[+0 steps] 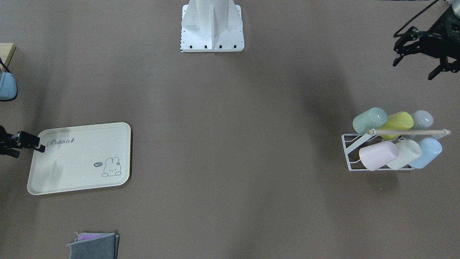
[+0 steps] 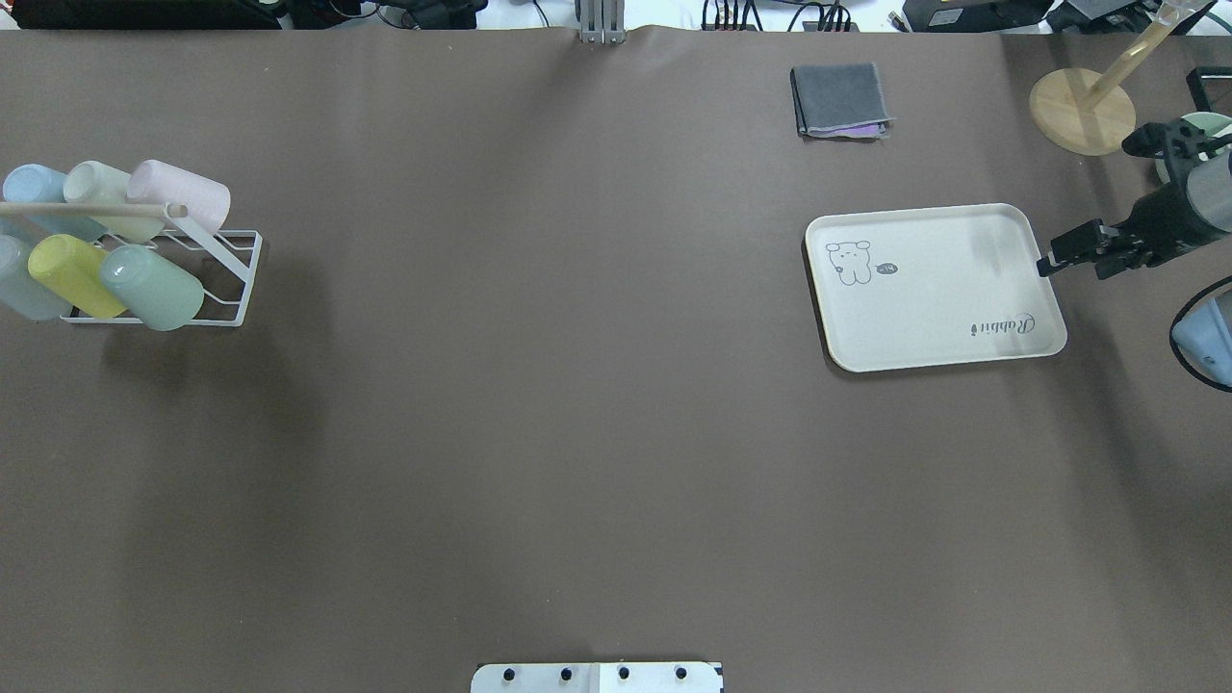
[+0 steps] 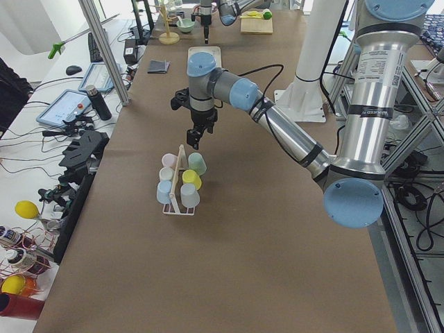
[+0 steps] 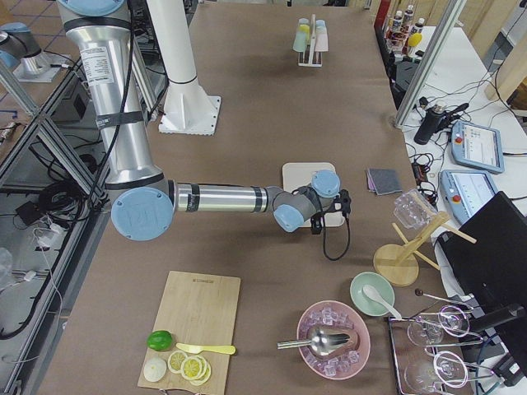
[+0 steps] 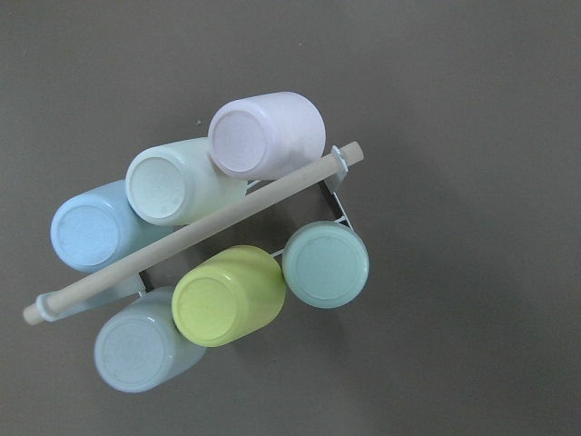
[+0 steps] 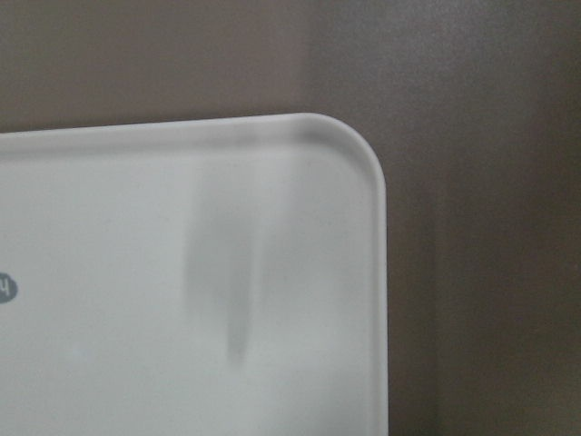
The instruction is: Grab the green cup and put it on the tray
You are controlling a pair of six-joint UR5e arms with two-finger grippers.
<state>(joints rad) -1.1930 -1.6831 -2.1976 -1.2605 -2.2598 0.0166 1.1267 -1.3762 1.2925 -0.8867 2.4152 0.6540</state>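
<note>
The green cup (image 1: 369,120) lies on its side in a white wire rack (image 1: 348,151), on the end of the row nearest the robot. It also shows in the overhead view (image 2: 152,287) and the left wrist view (image 5: 325,264). My left gripper (image 1: 413,70) hangs open and empty high above the rack, on the robot's side of it. The tray (image 2: 934,289) lies flat and empty on the other side of the table. My right gripper (image 2: 1044,265) is open and empty, its tip just at the tray's rim (image 6: 377,236).
The rack also holds lime (image 5: 227,295), pink (image 5: 268,136), cream (image 5: 177,182) and two pale blue cups under a wooden rod (image 5: 191,232). A folded grey cloth (image 2: 837,99) and a wooden stand (image 2: 1083,111) lie beyond the tray. The robot base (image 1: 212,27) is at mid-table.
</note>
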